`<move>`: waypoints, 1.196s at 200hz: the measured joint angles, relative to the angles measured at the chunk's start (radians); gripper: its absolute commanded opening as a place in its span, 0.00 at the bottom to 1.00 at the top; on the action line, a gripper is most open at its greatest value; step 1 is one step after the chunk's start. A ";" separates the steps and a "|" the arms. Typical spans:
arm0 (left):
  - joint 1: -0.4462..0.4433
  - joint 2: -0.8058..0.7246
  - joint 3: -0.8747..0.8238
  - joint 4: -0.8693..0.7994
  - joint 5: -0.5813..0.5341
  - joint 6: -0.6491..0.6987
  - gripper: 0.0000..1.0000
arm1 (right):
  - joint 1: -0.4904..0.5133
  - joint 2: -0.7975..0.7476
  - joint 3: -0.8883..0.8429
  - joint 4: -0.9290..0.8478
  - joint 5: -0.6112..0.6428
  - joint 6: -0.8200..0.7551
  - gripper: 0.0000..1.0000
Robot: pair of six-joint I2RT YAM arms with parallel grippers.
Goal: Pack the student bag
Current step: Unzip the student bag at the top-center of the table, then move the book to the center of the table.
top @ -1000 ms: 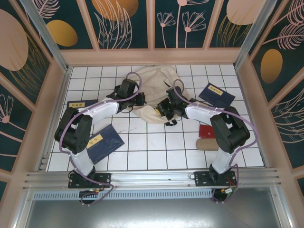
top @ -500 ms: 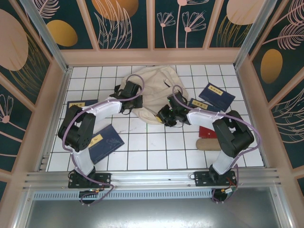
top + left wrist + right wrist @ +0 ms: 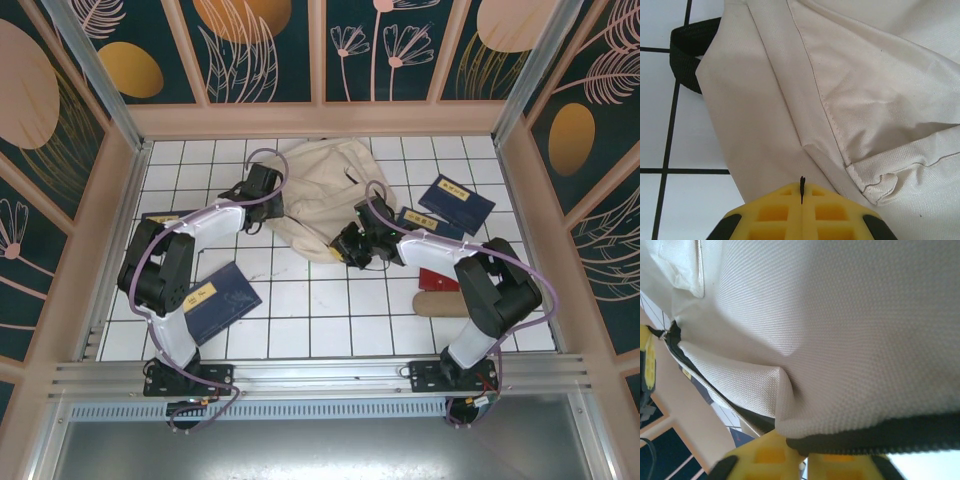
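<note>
The student bag [image 3: 325, 190], cream fabric with dark zippers, lies slumped at the back middle of the tiled table. My left gripper [image 3: 273, 203] is at its left edge. In the left wrist view that gripper [image 3: 801, 192] is shut, with a thin black tab of the bag pinched between its yellow pads; the bag's cloth [image 3: 840, 90] and a black strap [image 3: 687, 47] lie beyond. My right gripper [image 3: 345, 243] is at the bag's lower right edge. Close up, the right gripper [image 3: 804, 460] pinches the bag's dark zipper edge [image 3: 875, 437], its jaws a narrow slit apart.
Navy books lie at the front left [image 3: 215, 298], far left [image 3: 165, 218] and right [image 3: 455, 200], with another [image 3: 425, 222] beside my right arm. A red item [image 3: 437, 277] and a tan oblong one [image 3: 440, 303] sit at the right. Walls close three sides.
My left gripper has moved to the left, drawing the bag's left edge with it. The right gripper has shifted slightly forward.
</note>
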 measured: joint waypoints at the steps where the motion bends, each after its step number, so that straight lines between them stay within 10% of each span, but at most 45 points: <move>1: 0.000 0.000 0.001 0.000 0.000 0.000 0.00 | 0.000 0.000 0.000 0.000 0.000 0.000 0.29; 17: 0.011 0.004 0.010 0.005 -0.026 0.000 0.00 | 0.001 -0.002 0.000 -0.025 -0.005 -0.039 0.47; 57: 0.080 0.006 0.038 0.018 -0.092 0.000 0.01 | -0.012 -0.042 0.095 -0.156 0.044 -0.215 0.57; 97: 0.114 0.000 0.053 0.016 -0.086 -0.006 0.50 | -0.136 -0.206 0.158 -0.227 0.193 -0.424 0.61; 125: 0.116 -0.042 0.053 0.015 -0.016 -0.028 0.65 | -0.290 -0.223 0.151 -0.271 0.284 -0.557 0.62; 239: 0.105 -0.293 -0.061 0.070 0.322 -0.069 0.81 | -0.814 -0.088 -0.021 -0.328 0.474 -0.706 0.75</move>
